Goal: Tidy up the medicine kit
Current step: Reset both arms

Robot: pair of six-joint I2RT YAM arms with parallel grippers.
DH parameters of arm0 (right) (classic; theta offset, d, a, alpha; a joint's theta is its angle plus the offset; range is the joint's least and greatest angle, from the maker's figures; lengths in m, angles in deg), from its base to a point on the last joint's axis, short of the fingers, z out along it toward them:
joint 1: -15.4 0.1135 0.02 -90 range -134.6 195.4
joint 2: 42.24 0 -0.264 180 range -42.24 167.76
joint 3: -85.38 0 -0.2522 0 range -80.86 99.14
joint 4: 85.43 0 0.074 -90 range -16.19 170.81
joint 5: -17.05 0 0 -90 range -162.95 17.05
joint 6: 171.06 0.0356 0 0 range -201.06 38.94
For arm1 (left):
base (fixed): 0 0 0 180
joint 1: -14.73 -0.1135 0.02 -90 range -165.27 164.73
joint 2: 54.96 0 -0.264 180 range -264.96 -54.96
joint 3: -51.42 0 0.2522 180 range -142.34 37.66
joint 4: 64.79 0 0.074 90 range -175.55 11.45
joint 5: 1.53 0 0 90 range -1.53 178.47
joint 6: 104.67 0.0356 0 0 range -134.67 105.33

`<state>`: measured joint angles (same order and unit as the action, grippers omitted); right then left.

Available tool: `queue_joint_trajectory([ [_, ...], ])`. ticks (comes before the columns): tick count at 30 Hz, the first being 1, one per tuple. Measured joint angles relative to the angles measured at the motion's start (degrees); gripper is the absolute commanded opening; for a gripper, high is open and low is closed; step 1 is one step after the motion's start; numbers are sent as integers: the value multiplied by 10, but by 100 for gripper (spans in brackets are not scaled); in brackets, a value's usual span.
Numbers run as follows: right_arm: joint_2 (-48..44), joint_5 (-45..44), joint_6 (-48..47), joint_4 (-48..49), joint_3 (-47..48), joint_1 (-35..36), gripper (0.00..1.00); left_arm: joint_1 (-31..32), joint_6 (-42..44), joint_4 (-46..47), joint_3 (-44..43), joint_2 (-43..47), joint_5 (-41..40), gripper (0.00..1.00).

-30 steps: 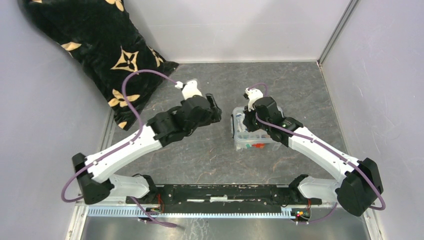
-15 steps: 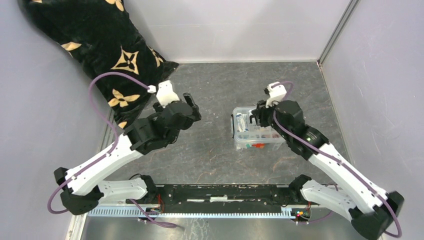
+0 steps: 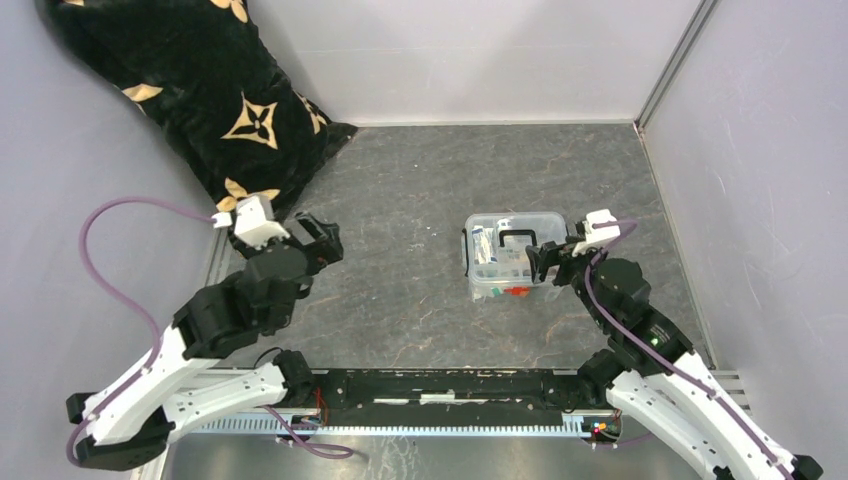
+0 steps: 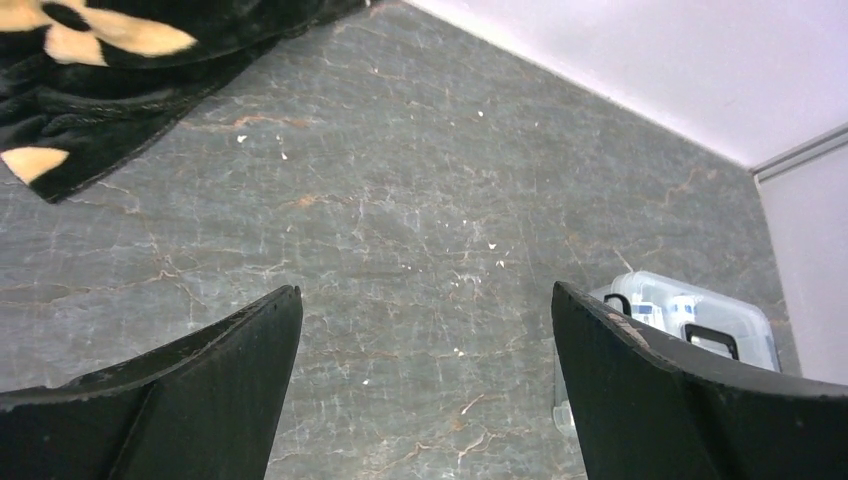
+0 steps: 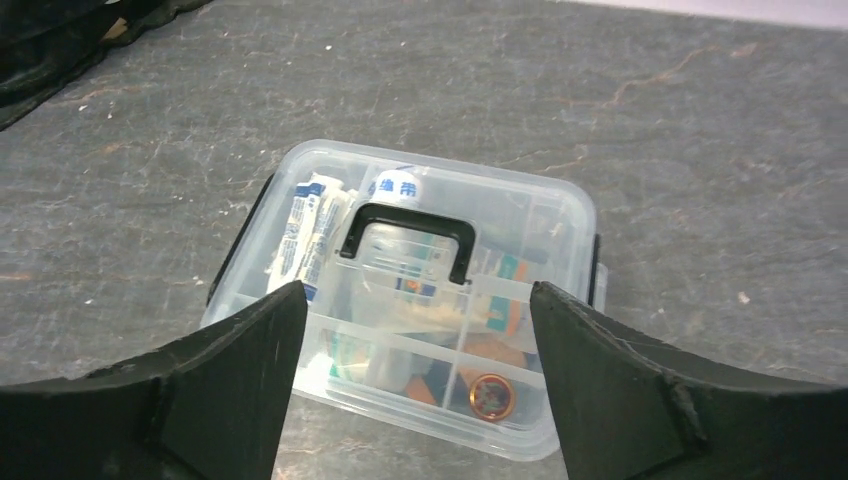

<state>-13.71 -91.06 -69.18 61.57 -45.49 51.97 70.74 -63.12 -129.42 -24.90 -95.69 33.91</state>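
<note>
The medicine kit (image 3: 512, 254) is a small clear box with its lid on, a black handle (image 5: 407, 230) on top and black side clips. It stands right of the table's middle, with tubes, packets and a round tin showing through the lid (image 5: 470, 300). My right gripper (image 3: 541, 262) hangs open just off the box's right side, nothing between its fingers. Its wrist view looks down on the kit (image 5: 420, 290) from the near side, with the right gripper (image 5: 418, 305) apart from it. My left gripper (image 3: 318, 238) is open at the left, far from the kit (image 4: 690, 318).
A black cushion (image 3: 190, 100) with gold flower marks leans in the back left corner, its lower edge (image 4: 90, 110) close to my left gripper. Pale walls close the table in at the back, left and right. The arms' base rail (image 3: 440, 385) runs along the near edge.
Both arms have risen and moved apart, the left one swinging far left. The right gripper has opened and come off the kit's lid; the left has opened wider.
</note>
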Motion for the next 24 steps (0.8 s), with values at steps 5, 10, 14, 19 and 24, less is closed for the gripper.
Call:
queue_joint_trajectory([
  [5,-60,-28,4,5,-33,0,98,0,16,0,21,62,-22,100],
  [10,-89,-67,21,6,-65,0,98,0,26,-3,40,85,-33,100],
  [14,-101,-88,33,10,-85,0,98,0,33,-7,58,95,-35,100],
  [19,-94,-108,40,11,-87,0,98,0,36,-23,81,112,-35,100],
  [24,-88,-126,44,9,-87,0,98,0,40,-28,85,128,-35,100],
])
